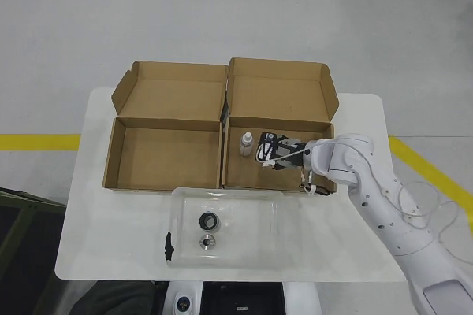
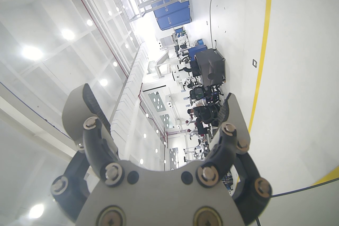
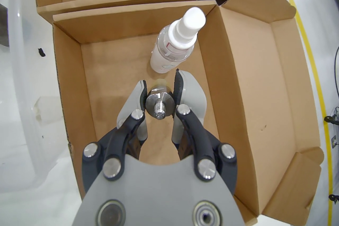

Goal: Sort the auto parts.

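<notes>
Silver metal part (image 3: 160,102), round-bodied with a short threaded stud facing the wrist, pinched on both sides between the black pads of the right gripper (image 3: 160,80), jaws closed on it. Hangs inside the right cardboard box (image 3: 238,78), over its brown floor; cannot tell whether clear of the floor or resting on it. Just beyond the fingertips, standing upright near the box's corner, a white spray bottle (image 3: 174,44), close to the held part but apart from it. Beside this box, wall against wall, the left cardboard box (image 1: 162,157), lid flap folded back. Nearer the robot on the white table (image 1: 94,228), a clear plastic tray (image 1: 260,236) holding a black ring (image 1: 210,220) and a small silver round part (image 1: 208,241), with a black piece (image 1: 169,248) at its edge. Well away from all of it, the left gripper (image 2: 159,94), fingers spread wide with nothing between them, aimed out at the hall.
</notes>
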### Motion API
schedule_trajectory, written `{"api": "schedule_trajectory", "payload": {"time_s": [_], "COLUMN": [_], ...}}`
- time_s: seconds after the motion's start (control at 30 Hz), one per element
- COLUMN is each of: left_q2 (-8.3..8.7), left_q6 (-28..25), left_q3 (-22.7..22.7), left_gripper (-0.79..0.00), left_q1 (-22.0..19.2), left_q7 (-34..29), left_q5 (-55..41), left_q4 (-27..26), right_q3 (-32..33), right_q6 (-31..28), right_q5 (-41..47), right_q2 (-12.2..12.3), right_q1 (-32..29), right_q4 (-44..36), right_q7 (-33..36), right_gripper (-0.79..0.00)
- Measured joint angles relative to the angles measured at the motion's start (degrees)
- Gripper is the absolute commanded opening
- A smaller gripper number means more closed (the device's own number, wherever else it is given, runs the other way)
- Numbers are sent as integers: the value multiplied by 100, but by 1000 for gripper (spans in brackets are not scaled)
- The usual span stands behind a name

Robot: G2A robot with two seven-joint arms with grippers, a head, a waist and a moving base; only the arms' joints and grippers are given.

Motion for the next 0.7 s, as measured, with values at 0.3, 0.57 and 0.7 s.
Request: {"api": "schedule_trajectory", "payload": {"time_s": [0.3,0.57,0.7], "left_q2": [0,0,0], "left_q6": [0,0,0], "left_q3": [0,0,0], "left_gripper": [0,0,0], "left_q1": [0,0,0], "left_q7": [0,0,0], "left_q5": [0,0,0], "left_q4": [0,0,0], "right_q3": [-322,-467,-535], "right_q6": [-107,-97,-59], "right_q5": [71,24,-10], "right_q2": [-121,-174,-202], "right_q1": [388,495,538], "right_q4": [692,939,1030], "right_q7": [77,150,159], "right_gripper": [-785,-785,-782]}}
